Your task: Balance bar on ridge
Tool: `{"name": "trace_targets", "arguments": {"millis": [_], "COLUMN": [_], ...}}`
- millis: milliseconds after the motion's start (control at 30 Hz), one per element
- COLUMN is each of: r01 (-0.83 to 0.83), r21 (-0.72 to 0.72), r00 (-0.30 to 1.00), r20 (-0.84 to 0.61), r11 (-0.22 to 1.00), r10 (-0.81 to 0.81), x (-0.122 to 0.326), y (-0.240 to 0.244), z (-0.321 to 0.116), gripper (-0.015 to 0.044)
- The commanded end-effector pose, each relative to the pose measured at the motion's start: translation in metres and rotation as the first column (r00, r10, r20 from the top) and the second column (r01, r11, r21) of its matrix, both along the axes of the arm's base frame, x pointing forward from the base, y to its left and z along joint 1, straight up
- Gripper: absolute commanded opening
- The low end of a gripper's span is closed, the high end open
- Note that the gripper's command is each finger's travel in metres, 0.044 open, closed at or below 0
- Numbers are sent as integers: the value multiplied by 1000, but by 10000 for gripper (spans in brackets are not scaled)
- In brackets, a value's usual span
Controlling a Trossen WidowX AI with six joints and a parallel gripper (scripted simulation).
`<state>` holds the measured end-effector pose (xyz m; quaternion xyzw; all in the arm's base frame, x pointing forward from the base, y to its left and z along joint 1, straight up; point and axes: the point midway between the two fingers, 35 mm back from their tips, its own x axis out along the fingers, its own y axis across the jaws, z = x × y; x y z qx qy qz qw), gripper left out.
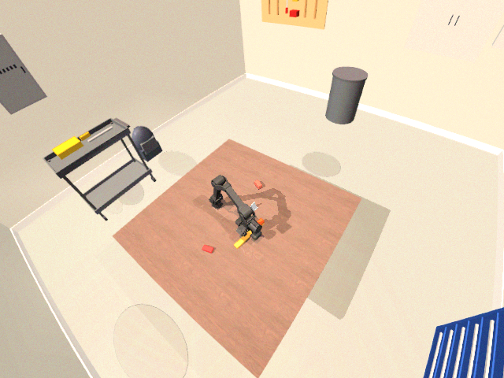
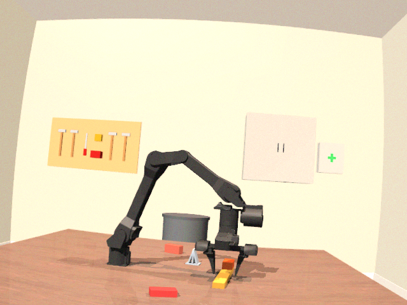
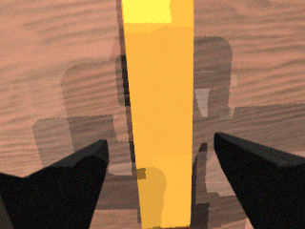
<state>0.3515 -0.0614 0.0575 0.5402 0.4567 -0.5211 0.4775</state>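
The bar (image 1: pixel 242 241) (image 2: pixel 220 281) (image 3: pixel 162 86) is yellow with an orange end (image 1: pixel 261 221) (image 2: pixel 227 264). It lies flat on the wooden table. The gripper (image 1: pixel 250 235) (image 2: pixel 224 274) (image 3: pixel 161 139) points straight down over it and is open. One finger is on each side of the bar, with a gap on both sides in the wrist view. The fingertips are low, near the table, close to the yellow part's orange side. The ridge (image 1: pixel 253 206) (image 2: pixel 193 257) is a small pale grey triangular stand, upright on the table beside the bar, towards the arm's base.
A red block (image 1: pixel 208 248) (image 2: pixel 163 291) lies on the table on the near side in the exterior view. A lighter red block (image 1: pixel 257 184) (image 2: pixel 173 248) lies behind the ridge. The arm's base (image 1: pixel 216 201) (image 2: pixel 119 257) stands at the left in the exterior view.
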Motion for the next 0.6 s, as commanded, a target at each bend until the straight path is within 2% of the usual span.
{"name": "trace_targets", "arguments": {"millis": [0, 433, 567], "r01": [4, 4, 0], "r21": [-2, -2, 1], "r00": [1000, 1000, 1000], "r20": [-5, -5, -6], "r11": [1000, 1000, 1000], "r10": [-4, -4, 0], "x": [-1, -1, -1], "y": [0, 0, 0], "z": [-6, -6, -6], "gripper": [315, 315, 210]}}
